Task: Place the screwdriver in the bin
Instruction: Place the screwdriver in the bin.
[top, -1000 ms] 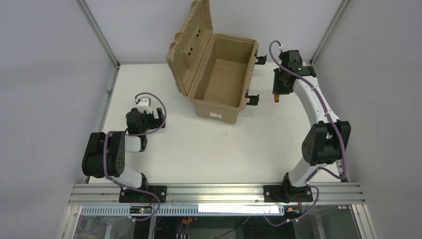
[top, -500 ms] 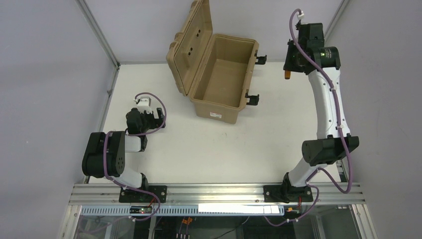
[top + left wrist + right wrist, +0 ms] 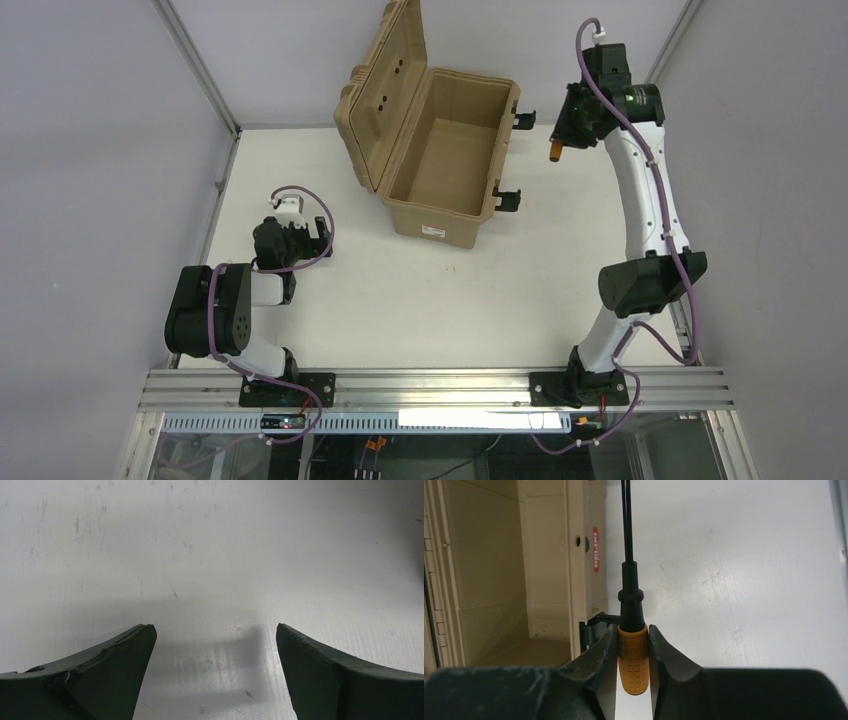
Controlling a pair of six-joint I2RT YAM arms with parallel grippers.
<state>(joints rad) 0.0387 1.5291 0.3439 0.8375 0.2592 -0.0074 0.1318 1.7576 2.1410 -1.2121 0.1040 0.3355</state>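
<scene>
Since the earlier frames the right gripper [image 3: 632,630] has moved toward the back and right, then slightly left toward the case. Near left, the left gripper [image 3: 215,630] sits low over the white table [image 3: 400,290], jaws apart, empty. Far right, the right gripper is clamped on the small orange-handled, black-shafted screwdriver [image 3: 633,660], held aloft. Its shaft points straight out, just outside the latch wall of the open tan hard-plastic bin [image 3: 440,215]; the cavity lies to its left

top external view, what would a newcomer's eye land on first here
The big tan bin stands open at the back of the table. Just right of it, the right claw hangs in the air, shut on the orange-handled screwdriver. The left claw rests open at the table's left.
</scene>
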